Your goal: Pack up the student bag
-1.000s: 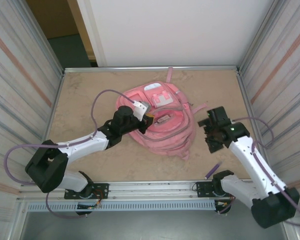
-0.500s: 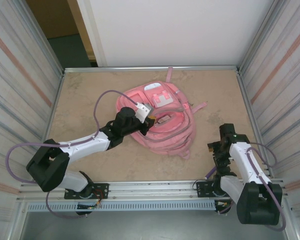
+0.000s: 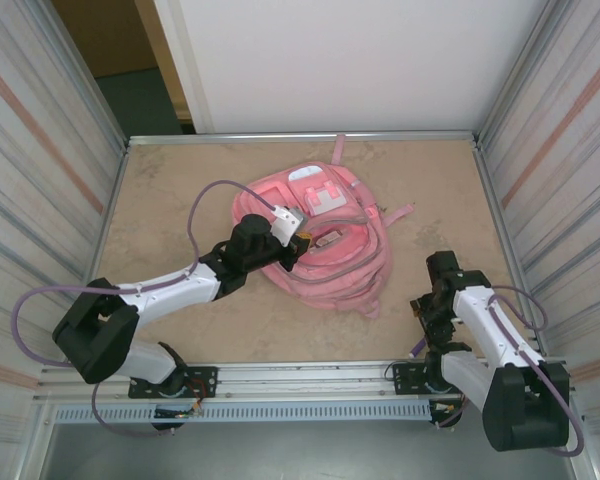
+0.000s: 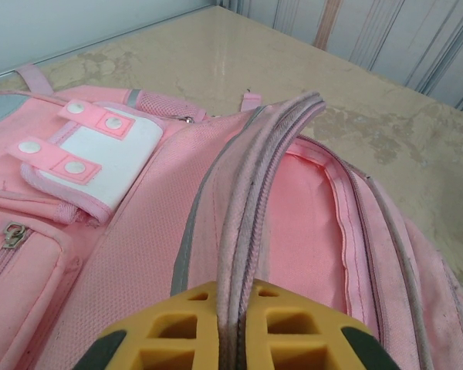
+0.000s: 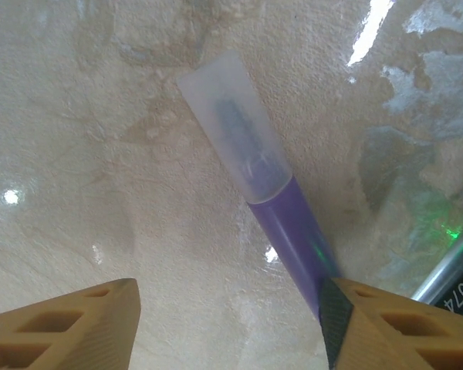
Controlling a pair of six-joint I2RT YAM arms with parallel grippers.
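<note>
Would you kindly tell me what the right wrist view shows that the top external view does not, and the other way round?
Right wrist view: close detail of the pen, with a clear cap over a dark tip and a purple barrel. It lies flat on the table between the open right jaws. Top external view: the pink backpack, with the left jaws shut on the edge of its opening. Shared: the pen and the beige table.

Purple marker [image 5: 282, 208] — clear cap, lying on table [image 5: 85, 139]
</note>
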